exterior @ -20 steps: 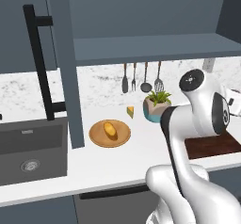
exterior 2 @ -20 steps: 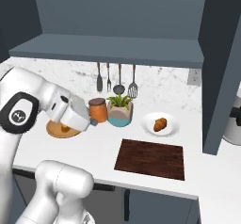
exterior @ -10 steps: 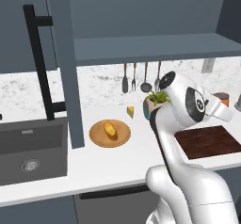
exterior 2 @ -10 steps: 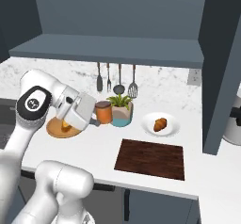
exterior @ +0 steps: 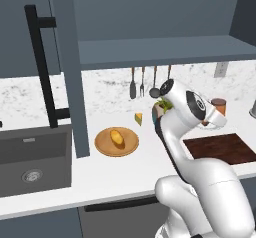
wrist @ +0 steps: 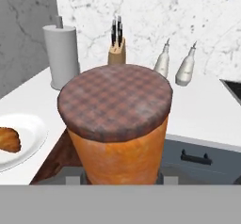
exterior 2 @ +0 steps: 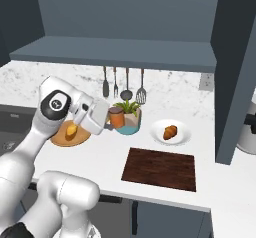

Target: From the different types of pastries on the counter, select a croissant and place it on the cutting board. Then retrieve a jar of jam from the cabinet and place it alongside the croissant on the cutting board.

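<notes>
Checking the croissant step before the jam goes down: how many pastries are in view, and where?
2. An orange-brown pastry sits on the white plate behind the cutting board; a paler yellow one lies on the round wooden plate. None is on the board.

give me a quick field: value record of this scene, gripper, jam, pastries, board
gripper: shut on the jam jar, held above the counter
jam jar: orange-brown, checked lid, upright in the hand view
croissant: on a white plate, not on the board
other pastry: golden-yellow, on a round wooden plate
cutting board: bare, near the counter's front edge
cheese wedge: behind the wooden plate
</notes>
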Available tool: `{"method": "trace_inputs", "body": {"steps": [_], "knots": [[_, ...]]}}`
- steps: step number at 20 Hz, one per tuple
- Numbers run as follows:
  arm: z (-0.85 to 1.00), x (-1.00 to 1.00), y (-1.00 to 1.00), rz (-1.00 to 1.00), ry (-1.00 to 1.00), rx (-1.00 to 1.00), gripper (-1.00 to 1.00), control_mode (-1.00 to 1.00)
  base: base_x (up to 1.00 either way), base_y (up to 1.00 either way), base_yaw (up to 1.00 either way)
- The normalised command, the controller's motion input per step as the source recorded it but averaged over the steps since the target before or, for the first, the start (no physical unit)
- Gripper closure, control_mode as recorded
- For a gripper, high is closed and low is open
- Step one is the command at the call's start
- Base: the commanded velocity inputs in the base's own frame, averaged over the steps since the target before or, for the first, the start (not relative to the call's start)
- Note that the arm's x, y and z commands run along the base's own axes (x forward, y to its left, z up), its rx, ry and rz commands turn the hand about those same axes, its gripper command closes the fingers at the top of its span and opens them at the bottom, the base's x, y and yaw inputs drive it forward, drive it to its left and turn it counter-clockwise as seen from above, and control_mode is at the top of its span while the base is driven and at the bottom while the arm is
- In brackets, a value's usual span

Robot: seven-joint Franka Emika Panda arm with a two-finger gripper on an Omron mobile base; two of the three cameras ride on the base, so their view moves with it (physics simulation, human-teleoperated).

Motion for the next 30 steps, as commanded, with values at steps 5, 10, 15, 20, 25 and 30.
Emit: {"method": "trace_inputs", "body": {"steps": [5, 10, 15, 20, 25, 30], "knots": [[-0.32, 0.42, 0.00, 0.00, -0.09, 0.00, 1.00, -1.00, 0.00, 0.00, 0.00], [-0.34, 0.08, 0.00, 0.00, -0.04, 0.00, 1.00, -1.00, 0.00, 0.00, 0.00], [-0.36, 0.17, 0.00, 0.00, -0.05, 0.01, 1.00, -1.00, 0.00, 0.00, 0.00], [-0.30, 0.07, 0.00, 0.00, -0.05, 0.02, 1.00, -1.00, 0.00, 0.00, 0.00], [-0.20, 0.00, 0.00, 0.00, 0.00, 0.02, 1.00, -1.00, 0.00, 0.00, 0.00], [-0.17, 0.24, 0.00, 0.00, 0.11, 0.00, 1.00, -1.00, 0.00, 0.00, 0.00]]}}
